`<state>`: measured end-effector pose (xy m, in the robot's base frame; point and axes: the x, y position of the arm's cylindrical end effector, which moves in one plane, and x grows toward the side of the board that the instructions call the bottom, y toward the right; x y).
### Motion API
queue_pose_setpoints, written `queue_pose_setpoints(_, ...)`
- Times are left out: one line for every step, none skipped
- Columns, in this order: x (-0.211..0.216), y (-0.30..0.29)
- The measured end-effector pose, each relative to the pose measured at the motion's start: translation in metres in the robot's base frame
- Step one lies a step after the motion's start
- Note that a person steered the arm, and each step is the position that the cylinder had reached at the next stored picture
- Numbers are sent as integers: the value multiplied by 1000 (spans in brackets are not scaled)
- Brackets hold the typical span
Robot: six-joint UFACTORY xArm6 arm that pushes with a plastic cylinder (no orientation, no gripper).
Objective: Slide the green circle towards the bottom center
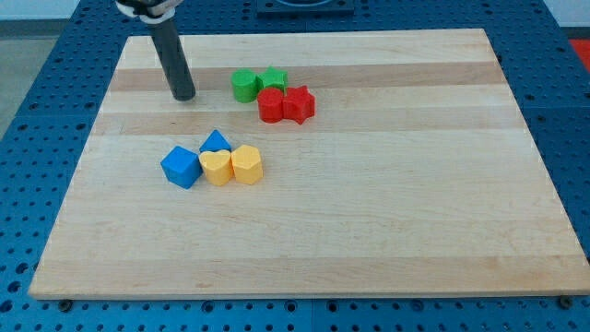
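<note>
The green circle (244, 85) is a short green cylinder near the view's top, left of centre. A green star (274, 79) touches it on the right. A red cylinder (271, 105) and a red star (299, 103) sit just below them, touching. My tip (184, 96) stands on the board to the left of the green circle, about a block's width apart from it. The dark rod rises from it towards the view's top left.
A second cluster lies lower left: a blue cube (181, 166), a blue triangle (216, 141), a yellow heart (217, 168) and a yellow hexagon (246, 164). The wooden board (387, 231) rests on a blue perforated table.
</note>
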<state>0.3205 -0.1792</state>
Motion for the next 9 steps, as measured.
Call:
queue_pose_setpoints(-17,0)
queue_pose_setpoints(-24,45)
queue_pose_setpoints(-21,86)
queue_pose_setpoints(-21,86)
queue_pose_setpoints(-6,89)
queue_pose_setpoints(45,113)
queue_pose_setpoints(85,137)
queue_pose_setpoints(113,152)
queue_pose_setpoints(117,153)
